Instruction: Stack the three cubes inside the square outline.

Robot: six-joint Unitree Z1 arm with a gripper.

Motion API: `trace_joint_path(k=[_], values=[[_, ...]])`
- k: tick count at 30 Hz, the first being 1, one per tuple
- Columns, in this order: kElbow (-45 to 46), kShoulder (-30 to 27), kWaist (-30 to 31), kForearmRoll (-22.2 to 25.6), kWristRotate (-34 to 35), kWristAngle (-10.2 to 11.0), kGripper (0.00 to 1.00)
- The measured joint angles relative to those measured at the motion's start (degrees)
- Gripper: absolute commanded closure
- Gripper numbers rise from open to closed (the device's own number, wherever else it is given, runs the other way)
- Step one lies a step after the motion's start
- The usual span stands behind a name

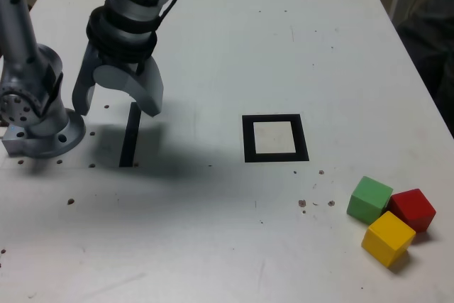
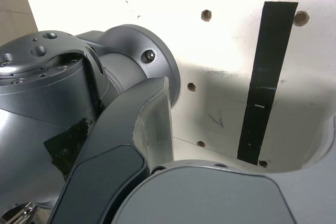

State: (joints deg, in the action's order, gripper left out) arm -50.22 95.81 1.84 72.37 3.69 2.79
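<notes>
The green cube (image 1: 369,199), red cube (image 1: 413,208) and yellow cube (image 1: 387,238), clustered touching at the exterior view's lower right, well apart from the square outline (image 1: 275,138), are judged light, rigid, matte, best pinched across opposite flat faces by the empty, spread-jawed gripper (image 1: 117,105).

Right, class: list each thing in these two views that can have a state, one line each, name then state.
gripper: open, empty, above the black strip.
green cube: on the table, unstacked, outside the outline.
red cube: on the table, unstacked, beside the green one.
yellow cube: on the table, unstacked, nearest the camera.
square outline: empty.
black strip: flat on the table.
</notes>
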Motion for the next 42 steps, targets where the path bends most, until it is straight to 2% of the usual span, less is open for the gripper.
trace_joint_path(k=[18,24,28,33,37,39,42], values=[[-1.34,-2.51,0.00,0.48,-0.41,0.78,0.01],[-7.48,-0.10,0.93,1.27,-2.08,3.22,0.01],[-12.70,0.90,2.75,4.09,-3.71,4.40,0.01],[-21.92,2.69,6.26,9.44,-6.58,4.06,0.01],[-29.60,6.49,8.51,14.51,-9.48,3.72,0.01],[-33.04,8.12,8.96,15.53,-10.58,3.69,0.01],[-38.81,11.88,9.98,18.49,-14.99,3.69,0.01]])
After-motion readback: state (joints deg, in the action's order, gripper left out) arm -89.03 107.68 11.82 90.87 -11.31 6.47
